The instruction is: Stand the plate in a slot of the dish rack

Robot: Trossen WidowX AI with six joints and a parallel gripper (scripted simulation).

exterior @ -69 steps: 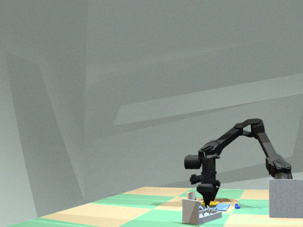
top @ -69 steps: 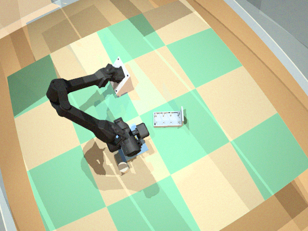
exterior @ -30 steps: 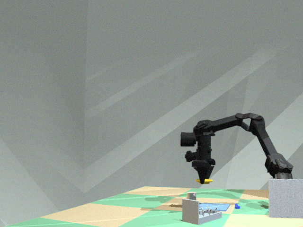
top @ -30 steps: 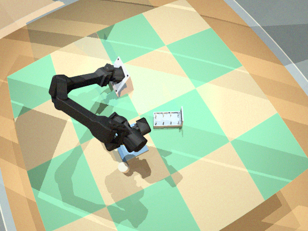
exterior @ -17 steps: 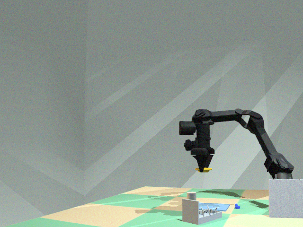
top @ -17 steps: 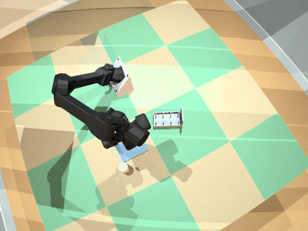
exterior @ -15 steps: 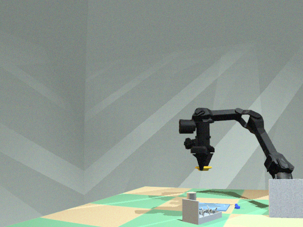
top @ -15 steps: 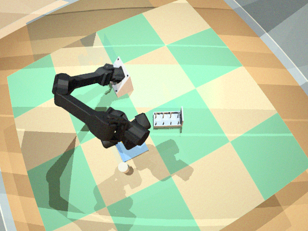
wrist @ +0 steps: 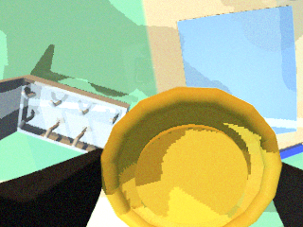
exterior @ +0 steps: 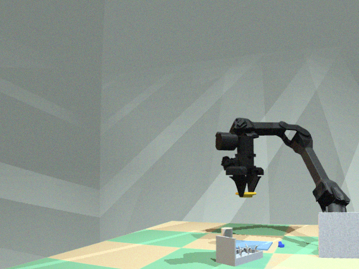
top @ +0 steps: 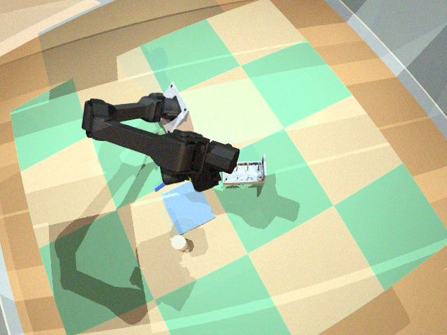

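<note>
Checkered mat [top: 306,230], round glossy plate [wrist: 192,165] in fingers [exterior: 241,182]

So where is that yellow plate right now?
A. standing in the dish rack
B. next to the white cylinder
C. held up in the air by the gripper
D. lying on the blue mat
C: the exterior view shows the yellow plate pinched flat in the gripper, high above the dish rack and the blue mat.

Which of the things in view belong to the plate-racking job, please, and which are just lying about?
Part of the job:
- yellow plate, held flat in the gripper, high above the table
- dish rack

Lying about:
- light blue mat
- pale cylinder
- small blue block
</note>
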